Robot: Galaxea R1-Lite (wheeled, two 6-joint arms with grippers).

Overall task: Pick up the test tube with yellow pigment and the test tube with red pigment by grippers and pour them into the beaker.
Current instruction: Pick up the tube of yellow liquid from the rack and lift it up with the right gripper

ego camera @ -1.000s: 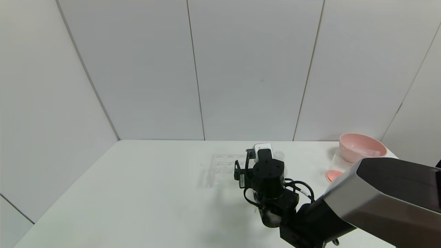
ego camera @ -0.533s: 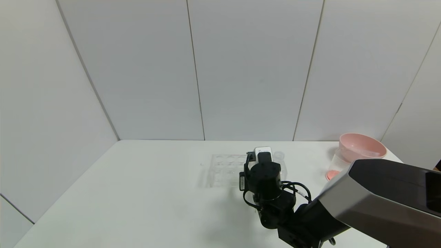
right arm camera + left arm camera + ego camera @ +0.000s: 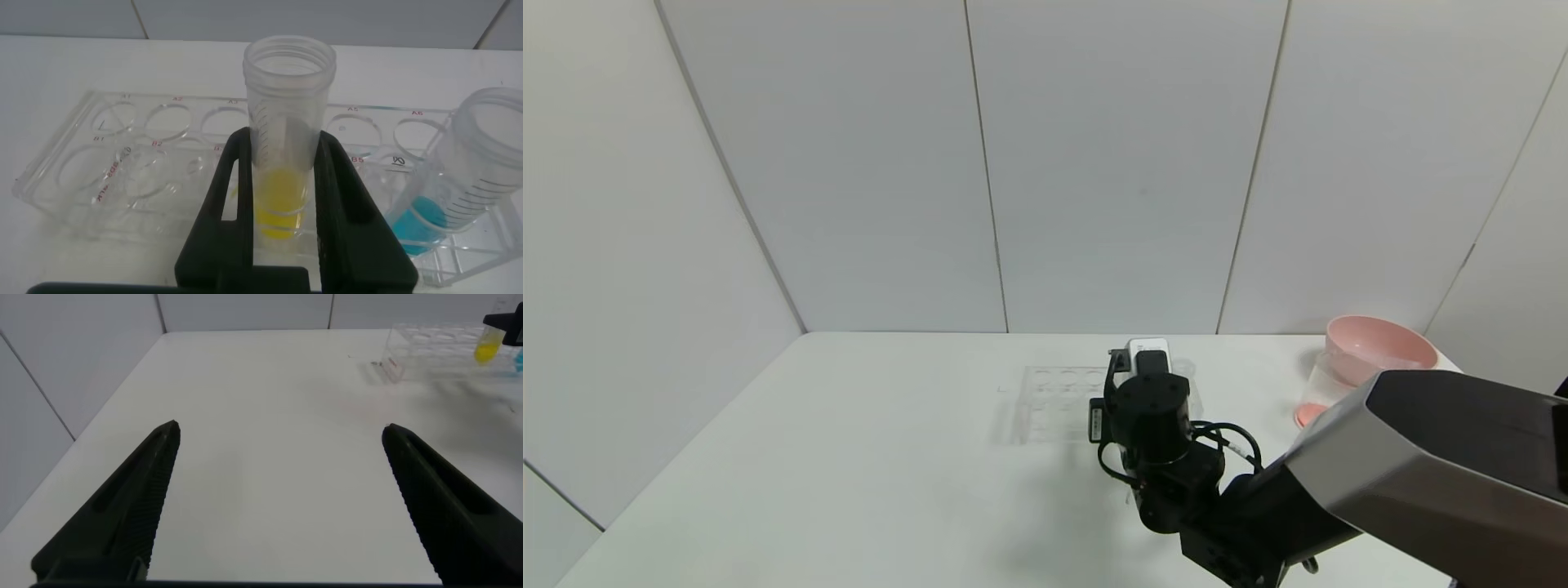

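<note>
Red lettering on the clear tube rack (image 3: 106, 175) is reading B1, B2 and B5. Left gripper (image 3: 278, 506) is hovering over the white table (image 3: 849, 457), fingers spread. At the rack, the right gripper (image 3: 282, 208) is clenching the test tube with yellow pigment (image 3: 286, 139); 1 second earlier its fingers were spread. The blue tube (image 3: 458, 180) is standing beside it.

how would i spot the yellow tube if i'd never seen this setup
Find the clear rack at the middle of the white table. At its right end the right gripper has its jaws shut on the yellow tube, upright with yellow liquid at its bottom. The neighbouring tube holds blue liquid and stands free.
</note>
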